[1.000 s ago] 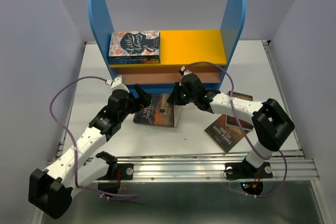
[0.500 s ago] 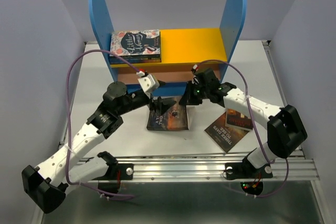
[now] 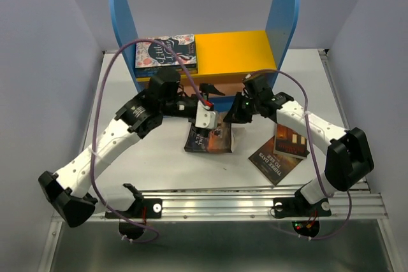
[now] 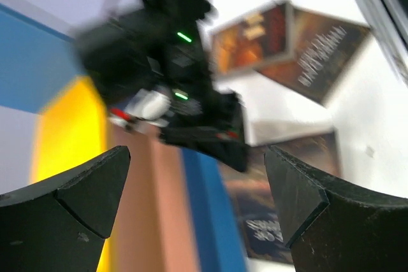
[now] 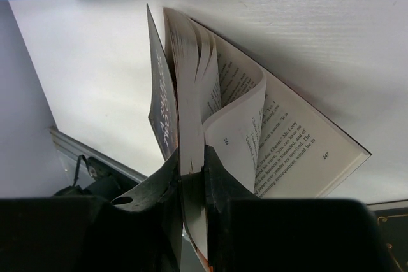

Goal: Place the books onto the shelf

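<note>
Right hand pinching a book just in front of the shelf.
Only my right wrist view shows the pages fanned open above the pressed fingers; from the top view I can't see that. My left hand is spread wide, facing the right one. I count three books on the surface before the shelf, plus a stack on its yellow board. The held book's long axis runs along the shelf front.

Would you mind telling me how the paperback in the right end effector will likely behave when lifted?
Probably floppy: the paperback fans open, its pages curling away from the right end effector. Likely light, being a slim paperback. It may sag or slip, since some of its pages hang loose.
</note>
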### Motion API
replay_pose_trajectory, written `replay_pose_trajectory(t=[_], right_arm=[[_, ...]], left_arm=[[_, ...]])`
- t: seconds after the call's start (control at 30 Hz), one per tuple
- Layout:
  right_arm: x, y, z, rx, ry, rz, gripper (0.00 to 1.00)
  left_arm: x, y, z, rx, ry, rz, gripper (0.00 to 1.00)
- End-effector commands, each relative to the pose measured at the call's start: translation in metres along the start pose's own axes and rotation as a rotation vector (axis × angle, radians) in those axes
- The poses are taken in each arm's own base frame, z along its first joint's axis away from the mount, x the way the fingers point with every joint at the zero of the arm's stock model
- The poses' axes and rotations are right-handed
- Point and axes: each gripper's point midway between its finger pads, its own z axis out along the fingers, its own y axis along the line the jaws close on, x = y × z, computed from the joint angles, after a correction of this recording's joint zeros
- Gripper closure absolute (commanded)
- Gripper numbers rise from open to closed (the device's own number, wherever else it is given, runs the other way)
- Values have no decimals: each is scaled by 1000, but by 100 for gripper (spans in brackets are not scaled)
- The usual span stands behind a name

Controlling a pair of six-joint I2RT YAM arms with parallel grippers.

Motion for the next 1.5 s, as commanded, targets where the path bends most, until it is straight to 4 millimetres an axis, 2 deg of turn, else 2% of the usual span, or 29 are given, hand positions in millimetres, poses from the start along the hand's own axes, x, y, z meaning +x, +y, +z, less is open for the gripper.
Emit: replay_pose_trajectory(t=[0.0, 0.03, 0.07, 0.1, 0.17, 0.27, 0.33, 0.37, 0.5, 0.6, 0.73, 0.9, 1.1, 1.23, 1.27, 1.3, 1.47], right_arm=[[-65, 52, -31, -141, -198, 48, 99], [-67, 48, -31, -133, -199, 69, 99], [-64, 46, -29, -130, -183, 80, 99], [-67, 42, -29, -124, -187, 112, 99], [-68, 38, -28, -107, -199, 131, 99], [-77, 32, -31, -90, -230, 180, 99], [-77, 31, -29, -86, -229, 213, 99], [-77, 30, -28, -84, -230, 226, 99], [-77, 30, -23, -83, -215, 262, 99], [-74, 28, -18, -80, -198, 290, 99], [-66, 30, -13, -93, -149, 314, 99], [-59, 26, -9, -88, -120, 350, 99], [-58, 30, -5, -98, -93, 416, 99], [-56, 31, -7, -101, -85, 516, 99], [-55, 35, -11, -121, -83, 536, 99], [-49, 30, -9, -115, -73, 567, 99], [-47, 38, -21, -167, -77, 652, 99]], left_arm=[[48, -40, 6, 119, 164, -68, 1], [45, -33, 3, 57, 160, -69, 1], [53, -22, 6, -34, 173, -56, 1], [49, -19, 1, -80, 167, -57, 1], [55, -23, 0, -122, 183, -72, 1], [62, -34, 1, -147, 177, -135, 1], [76, -45, 6, -155, 198, -187, 1], [87, -52, 9, -178, 213, -240, 1], [103, -86, 21, -134, 214, -311, 1], [95, -87, 23, -150, 152, -298, 1], [108, -102, 33, -112, 145, -235, 1], [111, -100, 37, -165, 113, -214, 1], [122, -114, 39, -151, 116, -207, 1], [127, -128, 43, -121, 101, -237, 1], [127, -129, 43, -122, 96, -239, 1], [128, -128, 43, -127, 93, -239, 1], [134, -122, 43, -159, 105, -244, 1]])
